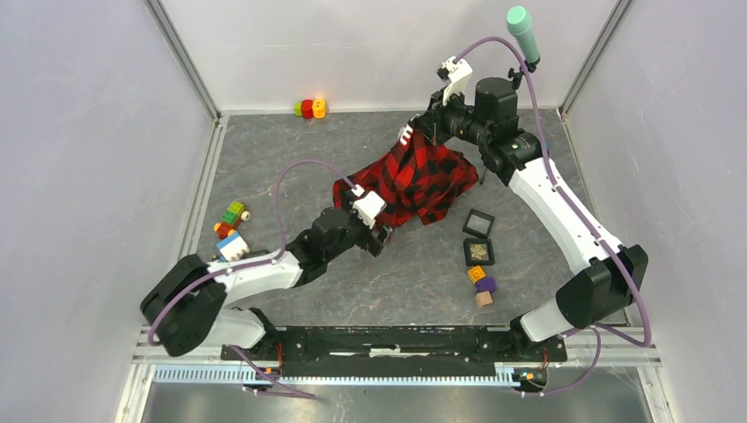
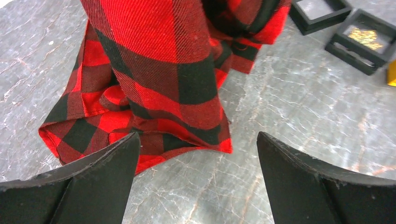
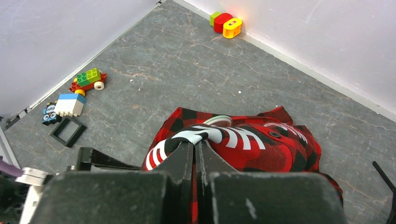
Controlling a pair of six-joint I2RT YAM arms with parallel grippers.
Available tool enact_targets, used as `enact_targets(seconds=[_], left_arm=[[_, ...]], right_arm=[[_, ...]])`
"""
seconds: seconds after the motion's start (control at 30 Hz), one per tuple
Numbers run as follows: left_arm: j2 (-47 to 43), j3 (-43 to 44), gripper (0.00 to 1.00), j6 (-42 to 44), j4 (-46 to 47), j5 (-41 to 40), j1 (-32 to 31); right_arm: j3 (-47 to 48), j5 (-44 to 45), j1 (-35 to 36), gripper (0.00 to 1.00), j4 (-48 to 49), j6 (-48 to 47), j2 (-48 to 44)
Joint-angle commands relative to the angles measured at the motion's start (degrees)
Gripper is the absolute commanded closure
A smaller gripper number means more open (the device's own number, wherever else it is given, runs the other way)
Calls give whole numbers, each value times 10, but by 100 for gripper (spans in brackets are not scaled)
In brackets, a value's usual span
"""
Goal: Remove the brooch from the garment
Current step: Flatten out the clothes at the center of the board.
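Presently on the bench, a grey, marble-veined surface:

Item 1. The garment, red-and-black check, mid-bench toward the back. Its upper part is drawn up into a peak and its lower folds rest on the bench. White block letters show on the raised fold in the right wrist view.

Item 2. Right arm. Its jaws are pressed together, pinching the garment at the peak, on the lettered fold.

Item 3. Left arm. Its jaws are spread wide and hold nothing. Both fingers sit low, just short of the garment's near hem, which touches the bench between and ahead of them.

Item 4. Two small black boxes, right of the garment and apart from it. The farther box looks bare inside. The nearer box holds a small gold-coloured piece; whether this is the brooch cannot be told.

Item 5. Blocks in a row, orange, purple and tan, just beside the nearer box.

Item 6. A toy-brick cluster at the left edge.

Item 7. Three coloured blocks against the back wall.
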Motion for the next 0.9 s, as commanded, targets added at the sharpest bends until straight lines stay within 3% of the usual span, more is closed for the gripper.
enact_targets(seconds=[0.0,0.1,0.23,0.3,0.43,0.5,0.57,0.67,0.77,0.87], left_arm=[[65,16,0,-23,123,-66,-3],[123,35,1,-28,160,-71,-3],[184,50,15,-33,205,-73,-3],[201,59,36,-30,210,-77,-3],[167,66,97,21,179,-153,1],[122,97,98,46,76,-184,28],[80,155,98,44,-48,-147,77],[35,236,98,37,-156,-98,152],[30,330,98,44,-226,-70,203],[60,466,98,66,-324,-56,225]], right_arm=[[1,-14,1,100,39,7,-11],[2,-14,2,100,37,7,-15],[1,-8,2,100,38,9,-20],[-3,7,1,100,38,8,-25],[-7,62,-3,100,27,-8,-23],[-2,93,-10,100,16,-17,-16],[6,114,-19,100,9,-30,-8],[39,145,-29,100,-5,-58,14],[109,148,-53,100,-23,-61,55],[249,109,-69,100,-64,-62,120]])
